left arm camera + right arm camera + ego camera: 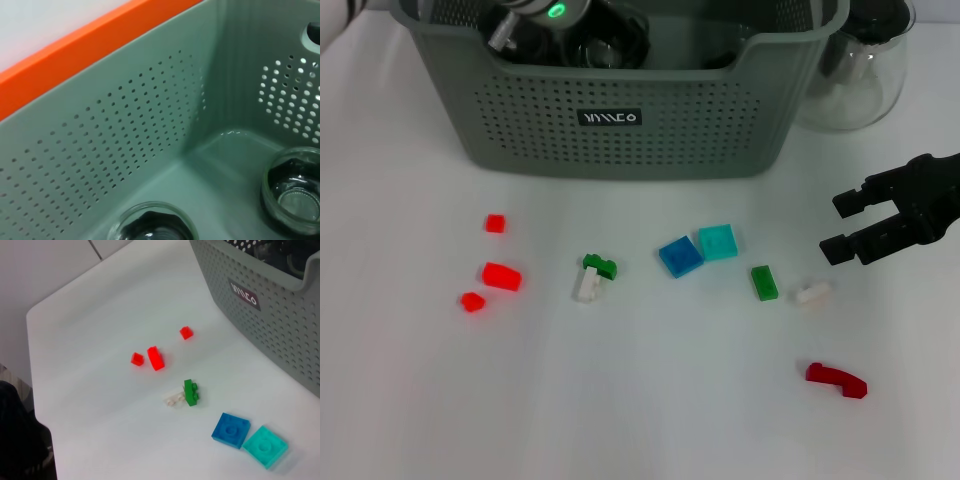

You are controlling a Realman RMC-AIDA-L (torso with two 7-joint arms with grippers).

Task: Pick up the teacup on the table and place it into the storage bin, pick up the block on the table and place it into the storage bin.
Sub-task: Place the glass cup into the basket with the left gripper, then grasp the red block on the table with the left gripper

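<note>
The grey-green storage bin (620,130) stands at the back of the table; it also shows in the right wrist view (280,315). My left arm (545,15) reaches down into it, and its gripper is hidden there. The left wrist view looks at the bin's inner wall (125,150) and two glass teacups (292,197) (152,227) on its floor. Several blocks lie in front of the bin, among them a blue one (680,256), a teal one (717,242) and a green one (764,282). My right gripper (840,224) is open and empty, hovering right of the green block.
A clear glass jug (860,70) stands right of the bin. Red blocks (502,275) lie at the left, a green-and-white pair (593,278) in the middle, a white piece (812,293) and a dark red curved piece (836,380) at the right.
</note>
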